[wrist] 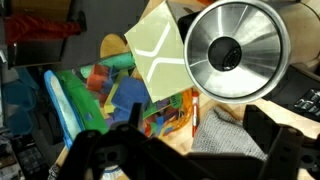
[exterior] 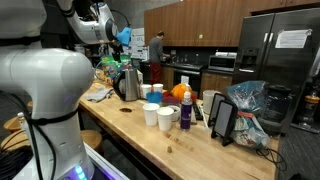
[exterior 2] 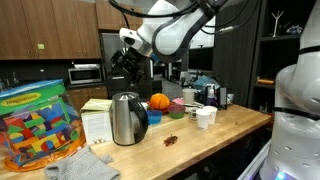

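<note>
Kettle: a stainless-steel jug kettle (exterior 2: 127, 118) with a black handle and a round lid stands upright on the pale wooden counter (exterior 2: 235, 128), towards the left end in an exterior view. The black Robotiq gripper (exterior 2: 123, 58) hangs in the air well above it and touches nothing. In the wrist view its two dark fingers (wrist: 100, 150) sit far apart along the bottom edge with nothing between them, so the jaws are spread wide and empty. From there the shiny lid (wrist: 235, 50) with its black knob lies up and to the right of the gap between the fingers, not centred in it. I judge this to be an approach, with no contact made. A move onto the kettle would call for sliding sideways until the handle or knob sits between the fingers, squaring the wrist across it, and then lowering straight down. The kettle's long axis is vertical, lid uppermost. Its handle faces right, towards a round orange fruit (exterior 2: 159, 102) farther back on the counter, and I cannot make out the spout. Just left of the kettle stands a yellow-green printed card box (exterior 2: 97, 120). Beyond that is a clear plastic tub of coloured building blocks (exterior 2: 35, 125), and a grey cloth (exterior 2: 85, 165) lies at the near edge. White paper cups (exterior 2: 205, 117) stand well to the right.
</note>
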Controlling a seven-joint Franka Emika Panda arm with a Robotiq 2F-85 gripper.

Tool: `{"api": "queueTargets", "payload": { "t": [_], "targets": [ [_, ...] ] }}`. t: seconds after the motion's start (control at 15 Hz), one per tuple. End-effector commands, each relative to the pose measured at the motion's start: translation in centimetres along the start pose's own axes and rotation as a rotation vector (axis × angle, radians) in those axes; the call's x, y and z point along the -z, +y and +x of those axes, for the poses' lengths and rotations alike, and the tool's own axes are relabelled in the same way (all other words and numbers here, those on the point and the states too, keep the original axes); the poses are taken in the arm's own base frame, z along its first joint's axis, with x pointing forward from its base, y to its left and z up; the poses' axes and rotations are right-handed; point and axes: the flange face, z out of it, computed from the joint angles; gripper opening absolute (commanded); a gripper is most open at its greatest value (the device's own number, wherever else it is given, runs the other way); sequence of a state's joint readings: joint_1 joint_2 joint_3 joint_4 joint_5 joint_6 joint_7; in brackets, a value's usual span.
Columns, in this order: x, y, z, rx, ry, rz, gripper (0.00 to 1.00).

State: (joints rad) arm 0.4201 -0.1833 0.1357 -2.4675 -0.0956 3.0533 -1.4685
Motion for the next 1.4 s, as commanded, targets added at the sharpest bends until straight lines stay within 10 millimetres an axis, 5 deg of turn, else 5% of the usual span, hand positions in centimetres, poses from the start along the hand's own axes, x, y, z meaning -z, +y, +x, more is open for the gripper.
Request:
{"api": "queueTargets", "payload": {
  "t": [0.0, 0.33, 0.73, 1.07, 1.33],
  "targets": [
    [-0.5, 0.1, -0.4, 0.041, 0.007, -0.044, 1.0],
    [-0.7, -0.3, -0.1, 0.014, 0.004, -0.011, 1.0],
    [1.2, 2.6, 0.6, -0.037, 0.032, 0.075, 1.0],
    [1.9, 5.7, -1.4, -0.069, 0.025, 0.122, 1.0],
    [0.6, 5.7, -2.8, -0.055, -0.011, 0.183, 1.0]
  ]
}}
